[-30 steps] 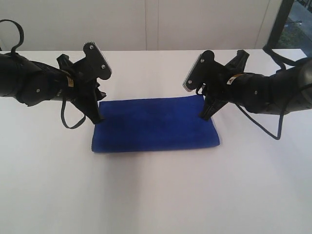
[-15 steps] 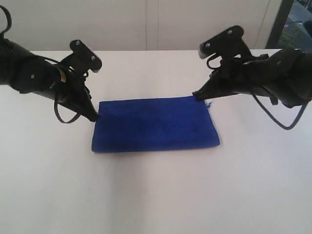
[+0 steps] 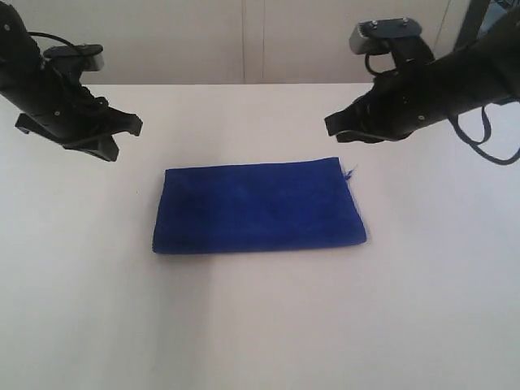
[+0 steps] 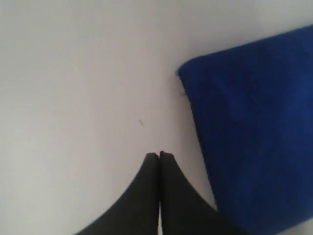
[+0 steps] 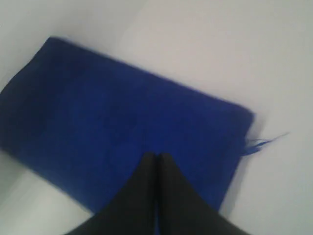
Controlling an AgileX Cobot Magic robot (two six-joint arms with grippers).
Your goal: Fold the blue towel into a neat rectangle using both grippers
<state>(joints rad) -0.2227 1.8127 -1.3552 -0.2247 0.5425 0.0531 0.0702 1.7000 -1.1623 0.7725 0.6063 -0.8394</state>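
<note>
The blue towel (image 3: 258, 207) lies flat on the white table (image 3: 260, 325) as a folded rectangle, with a loose thread (image 3: 350, 173) at its far right corner. My left gripper (image 3: 134, 124) hangs above the table, off the towel's far left corner, shut and empty. In the left wrist view its tips (image 4: 159, 154) meet over bare table beside the towel (image 4: 254, 137). My right gripper (image 3: 329, 126) hovers shut and empty beyond the far right corner. The right wrist view has its tips (image 5: 156, 155) above the towel (image 5: 122, 107), the thread (image 5: 261, 143) to one side.
A pale wall (image 3: 244, 41) runs behind the table's far edge. A dark window frame (image 3: 475, 20) shows at the back right. Black cables (image 3: 487, 138) loop from the right arm.
Both grippers have shut and lifted off the towel's far corners, moving up and outwards. The towel has stayed where it was.
</note>
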